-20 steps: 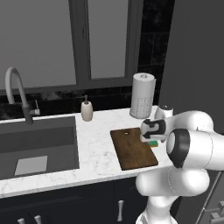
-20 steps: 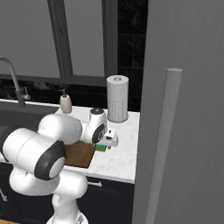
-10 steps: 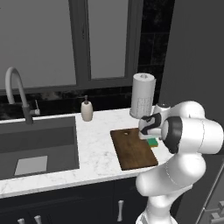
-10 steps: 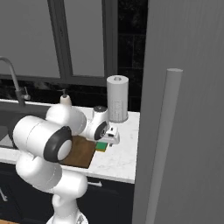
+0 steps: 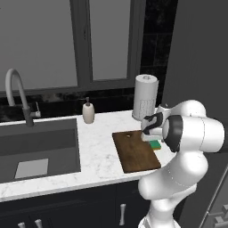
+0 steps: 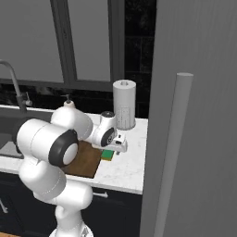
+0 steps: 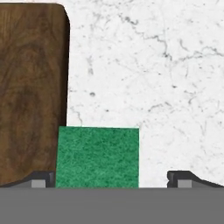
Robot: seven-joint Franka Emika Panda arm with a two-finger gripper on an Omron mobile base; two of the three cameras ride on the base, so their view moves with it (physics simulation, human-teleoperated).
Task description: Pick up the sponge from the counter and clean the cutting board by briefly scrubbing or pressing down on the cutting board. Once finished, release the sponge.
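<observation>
1. Gripper (image 7: 111, 178): in the hand view its two dark fingertips (image 7: 43, 179) stand wide apart at the lower edge, released and grasping nothing; the jaws point down at the worktop
2. Sponge (image 7: 97, 156): green top face, lying flat on the counter (image 7: 166, 78) between the fingertips, nearer the left one; its left edge sits just beside, possibly slightly over, the long edge of the cutting board (image 7: 30, 92)
3. In the left base view the sponge (image 5: 155, 144) shows as a small green patch at the right edge of the cutting board (image 5: 135, 152), partly hidden under the white hand
4. In the right base view the sponge (image 6: 108, 155) lies on the counter (image 6: 127, 162) just beyond the board's (image 6: 85, 159) right edge, below the gripper (image 6: 119, 147)
5. Cutting board: dark brown wood, rounded corners, small hole near its far short end, flat on the white marble counter (image 5: 95, 151) to the right of the sink (image 5: 38, 149)
6. Paper towel roll (image 5: 145, 98): upright at the back of the counter, beyond the board
7. Soap dispenser (image 5: 88, 111): upright behind the sink's right corner, beside the tap (image 5: 20, 98)
</observation>
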